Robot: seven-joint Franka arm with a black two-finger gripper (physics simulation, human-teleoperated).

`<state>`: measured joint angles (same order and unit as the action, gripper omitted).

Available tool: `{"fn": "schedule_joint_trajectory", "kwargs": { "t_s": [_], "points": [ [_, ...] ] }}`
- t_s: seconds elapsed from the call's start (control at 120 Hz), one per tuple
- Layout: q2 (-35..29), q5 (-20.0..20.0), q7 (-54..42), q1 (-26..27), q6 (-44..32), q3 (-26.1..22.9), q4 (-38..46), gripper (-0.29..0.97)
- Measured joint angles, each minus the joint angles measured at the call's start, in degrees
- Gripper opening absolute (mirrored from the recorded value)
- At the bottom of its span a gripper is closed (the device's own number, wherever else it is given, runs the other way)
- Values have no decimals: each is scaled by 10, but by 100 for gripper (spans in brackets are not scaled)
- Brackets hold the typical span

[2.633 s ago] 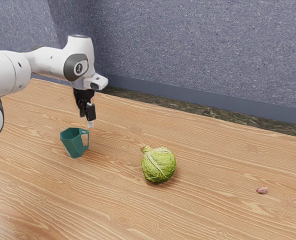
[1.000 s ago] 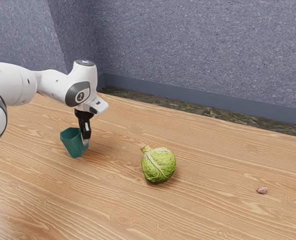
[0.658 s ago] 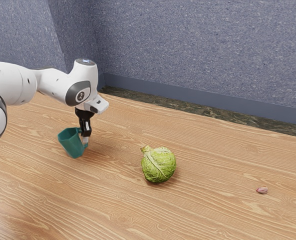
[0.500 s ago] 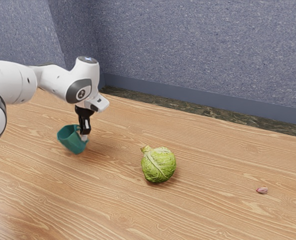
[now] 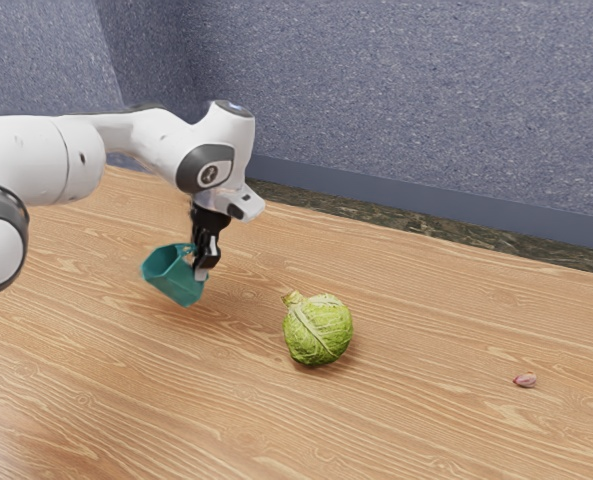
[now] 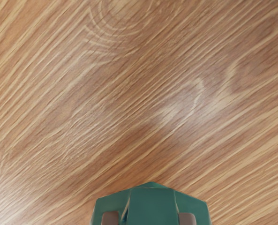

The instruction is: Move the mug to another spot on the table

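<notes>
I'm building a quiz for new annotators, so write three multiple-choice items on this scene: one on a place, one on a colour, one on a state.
1. In the exterior view, where does the cabbage lie from the mug?
A) to its left
B) to its right
C) inside it

2. What colour is the mug?
A) red
B) white
C) teal green

3. How is the mug?
A) tilted, gripped by the tool
B) upright, free of the tool
C) upside down on the cabbage

Answers:
1 B: the cabbage sits further toward the exterior view's right.
2 C: the mug is teal green in both views.
3 A: the tool is shut on the mug, which leans over.
</notes>
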<state>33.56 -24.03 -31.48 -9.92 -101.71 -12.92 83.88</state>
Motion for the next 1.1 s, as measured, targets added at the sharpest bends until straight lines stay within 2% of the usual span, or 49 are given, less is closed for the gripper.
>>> {"fn": "schedule_joint_trajectory", "kwargs": {
  "t_s": [0.2,0.4,0.517,0.725,0.983,1.1],
  "points": [
    [84,11,55,0,106,-43,-122,-11],
    [145,86,126,-4,175,-51,-176,-11],
    [163,110,173,-6,195,-65,-206,-11],
    [183,121,268,-15,229,-65,-231,-11],
    [236,123,367,-32,260,-73,-329,-11],
    [256,123,399,-32,260,-81,-344,-11]
  ]
}}
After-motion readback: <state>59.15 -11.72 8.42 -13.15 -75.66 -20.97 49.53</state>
